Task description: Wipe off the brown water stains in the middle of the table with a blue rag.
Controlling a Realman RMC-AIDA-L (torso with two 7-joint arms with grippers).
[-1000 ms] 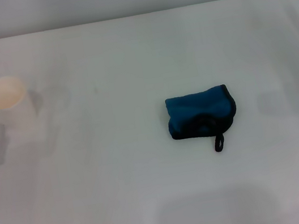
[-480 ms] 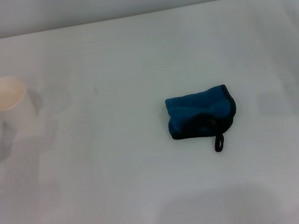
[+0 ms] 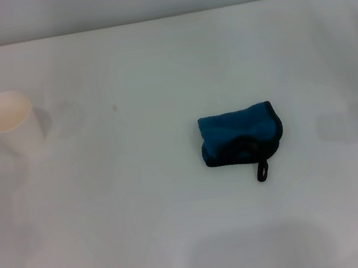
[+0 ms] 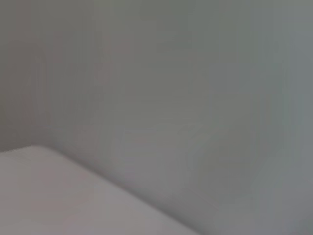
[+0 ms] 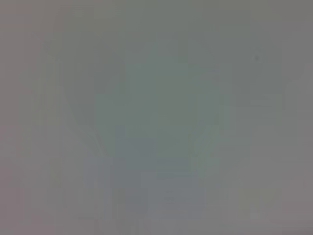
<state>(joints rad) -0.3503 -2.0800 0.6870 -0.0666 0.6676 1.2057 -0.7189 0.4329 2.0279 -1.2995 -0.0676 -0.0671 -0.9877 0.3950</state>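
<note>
The blue rag (image 3: 240,135) lies folded on the white table (image 3: 142,202), a little right of the middle in the head view, with its black loop pointing toward the near edge. No brown water stains show on the table in any view. Neither gripper is in view in the head view. The left wrist view shows only a plain grey surface and a pale corner. The right wrist view shows only plain grey.
A white paper cup (image 3: 11,123) stands upright at the far left of the table. The table's far edge (image 3: 160,19) runs across the top of the head view.
The left gripper, seen at the left edge next to the cup half a second ago, has moved out of view. The rag and the cup have not moved.
</note>
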